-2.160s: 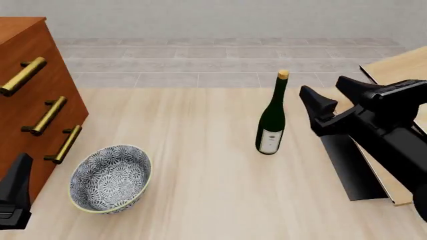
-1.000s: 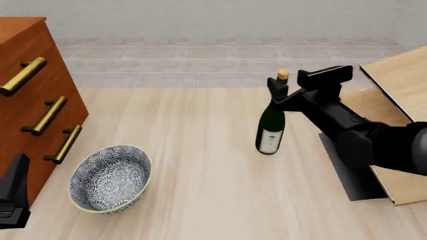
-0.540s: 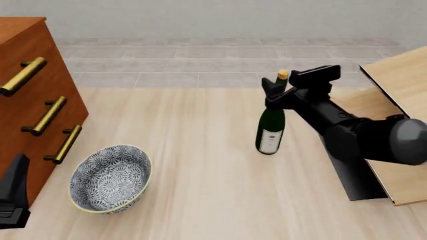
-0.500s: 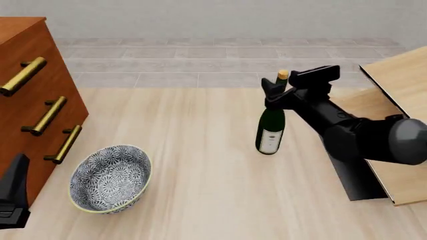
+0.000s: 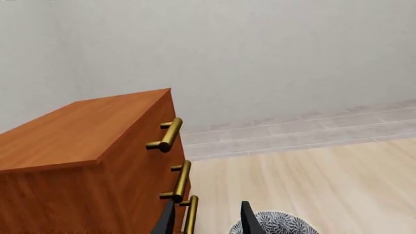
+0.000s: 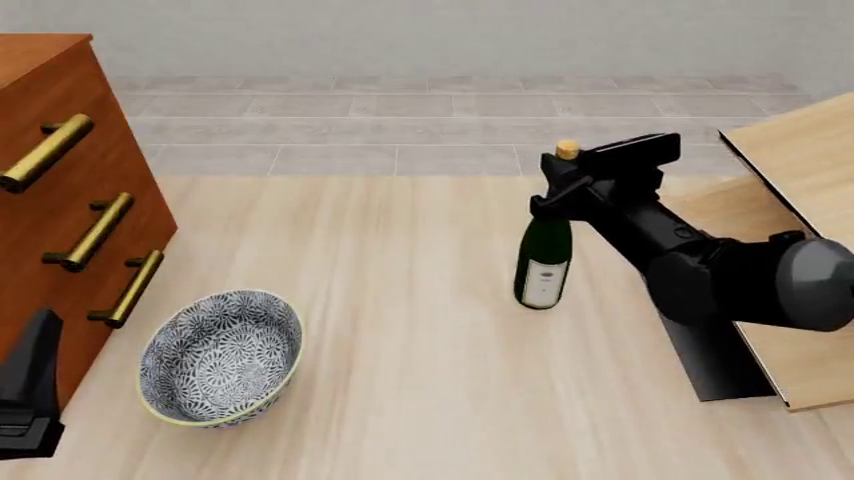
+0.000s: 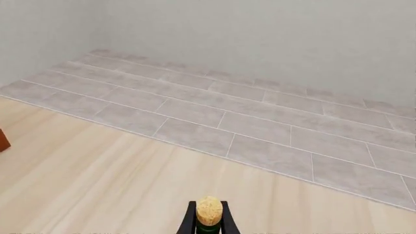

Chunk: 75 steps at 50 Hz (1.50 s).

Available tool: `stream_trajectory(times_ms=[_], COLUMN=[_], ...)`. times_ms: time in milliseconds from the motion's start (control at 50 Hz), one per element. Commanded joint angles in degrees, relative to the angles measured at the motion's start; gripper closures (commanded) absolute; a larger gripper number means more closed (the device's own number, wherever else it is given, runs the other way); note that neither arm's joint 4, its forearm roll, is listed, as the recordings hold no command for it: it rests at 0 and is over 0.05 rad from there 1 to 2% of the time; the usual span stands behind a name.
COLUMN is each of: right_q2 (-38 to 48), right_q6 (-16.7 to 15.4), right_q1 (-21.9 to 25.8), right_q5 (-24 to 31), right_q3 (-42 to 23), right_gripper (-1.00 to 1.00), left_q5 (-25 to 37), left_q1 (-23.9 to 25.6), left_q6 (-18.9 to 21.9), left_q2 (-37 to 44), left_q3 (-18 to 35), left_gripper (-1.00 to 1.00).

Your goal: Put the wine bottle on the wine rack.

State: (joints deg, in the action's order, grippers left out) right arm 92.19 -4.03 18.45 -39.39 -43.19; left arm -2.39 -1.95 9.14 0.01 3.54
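Dark green glass wine bottle (image 6: 545, 255) stands upright, neck clamped by the right gripper (image 6: 558, 188); left gripper (image 5: 206, 222) fingers parted, empty.

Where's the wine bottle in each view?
Front: wine bottle upright on the table, right of centre, right gripper around its neck.
Right wrist: only its tan cap and neck top, between the fingers.
Left wrist: not in it.
Shared landmark: grey tiled floor strip.

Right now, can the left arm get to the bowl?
Probably yes. The left gripper sits low beside the drawer cabinet, and the bowl lies just beyond its fingertips with only bare table between them. Nothing stands in the way.
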Motion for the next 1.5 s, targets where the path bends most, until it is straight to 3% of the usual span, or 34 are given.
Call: stream_trajectory(times_ms=[20,480,500,540,580,620,660,700,880,980,1000,1060,1140,1240,1260,1300,1380,1500], right_q2=[-2.32,-17.79,-17.72,-19.33,-20.68,-22.56,-24.08,-25.64,-31.96,-33.31,-33.86,-34.12,-34.5,-35.69,-35.69,-35.79,-36.21,-36.73], right_q6=[0.42,0.97,2.41,2.19,6.63,4.94,7.72,7.16,11.41,12.0,13.12,14.76,19.88,19.64,18.34,20.94,20.06,23.25], right_q1=[0.18,4.65,4.3,4.64,5.13,4.38,4.03,3.44,1.82,0.57,-1.6,-1.92,-3.2,-5.8,-8.96,-7.43,-10.37,-13.81], right_q5=[1.35,14.16,16.22,16.74,19.25,20.73,23.18,24.79,33.77,36.48,37.8,39.44,43.69,49.61,51.85,53.06,56.6,64.06], right_q3=[0.55,-1.38,-2.42,-2.36,-3.34,-3.72,-4.69,-5.29,-9.75,-11.36,-12.1,-13.02,-15.31,-19.7,-21.1,-22.14,-24.75,-30.14], right_gripper=[1.0,1.0,1.0,1.0,1.0,1.0,1.0,1.0,1.0,1.0,1.0,1.0,1.0,1.0,1.0,1.0,1.0,1.0], left_q5=[-0.96,0.23,0.14,-0.03,-0.32,-0.35,-0.33,-0.32,-0.28,-0.03,-0.39,-0.19,0.03,-0.51,-0.59,-0.81,-1.52,-1.96], left_q1=[0.07,0.6,0.57,0.66,0.68,0.83,1.04,1.12,1.84,1.95,1.97,2.02,2.12,2.03,1.96,1.9,1.78,1.82], left_q6=[-0.06,-1.22,-1.43,-1.51,-1.75,-1.86,-1.98,-2.1,-2.8,-3.02,-3.05,-3.24,-3.45,-3.71,-3.93,-4.02,-4.23,-4.75], left_q2=[0.0,0.0,0.0,-0.01,-0.01,-0.01,-0.01,-0.01,-0.01,-0.01,-0.01,-0.01,-0.01,-0.01,-0.01,-0.01,-0.01,-0.01], left_q3=[-0.77,1.56,1.55,1.46,1.34,1.43,1.56,1.71,2.32,2.78,2.48,2.68,2.83,2.47,2.36,2.14,1.35,0.86], left_gripper=[-1.0,-1.0,-1.0,-1.0,-1.0,-1.0,-1.0,-1.0,-1.0,-1.0,-1.0,-1.0,-1.0,-1.0,-1.0,-1.0,-1.0,-1.0])
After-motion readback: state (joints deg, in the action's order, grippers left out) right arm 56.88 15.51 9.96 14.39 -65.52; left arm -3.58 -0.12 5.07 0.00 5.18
